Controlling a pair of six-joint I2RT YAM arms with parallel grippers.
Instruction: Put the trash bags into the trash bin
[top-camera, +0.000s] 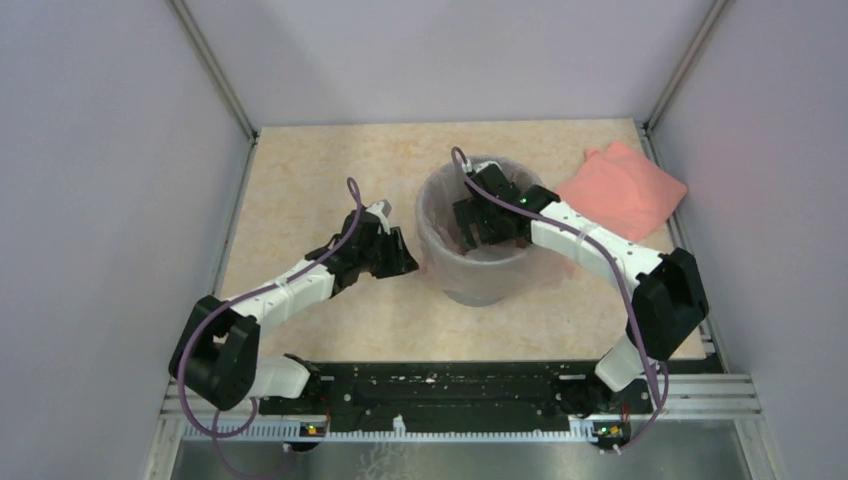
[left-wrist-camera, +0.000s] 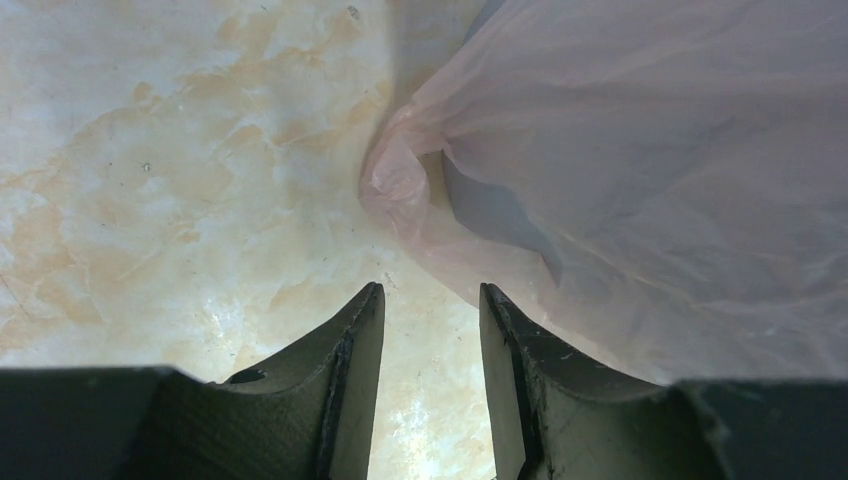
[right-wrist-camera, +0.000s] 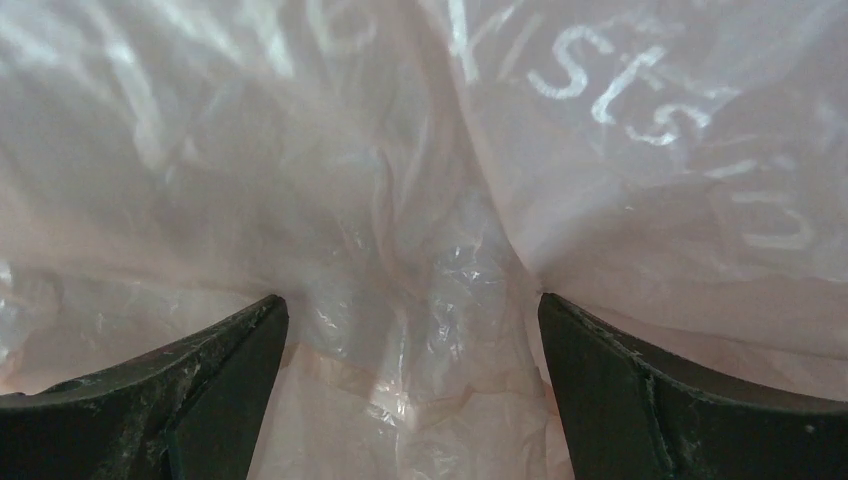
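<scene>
Seating the trash bag (top-camera: 436, 250) well probably means pressing its loose film toward the base of the trash bin (top-camera: 480, 290) in short, slow pushes. A deep plunge could tip the light bin or drag the draped skirt in unevenly. The thin, translucent pale pink bag lies mostly inside the grey bin. Its edge spills over the rim and down the outer wall on the bin's 9 o'clock side. In the right wrist view, crinkled, lettered film fills everything from 9 to 3 o'clock ahead of the right jaws. These stand wide apart, released, with film bulging between them but not pinched. The right arm (top-camera: 590, 245) reaches into the bin's mouth from about 4 o'clock. The left jaws sit just beside the bin at its 9 o'clock, narrowly parted and holding nothing. A puckered fold of bag lies at their 12 o'clock, and film drapes against the outer side of their right-hand finger. An opaque salmon-pink bundle (top-camera: 620, 190) rests on the worktop (top-camera: 300, 180) at the bin's 2 o'clock, apart from it.
</scene>
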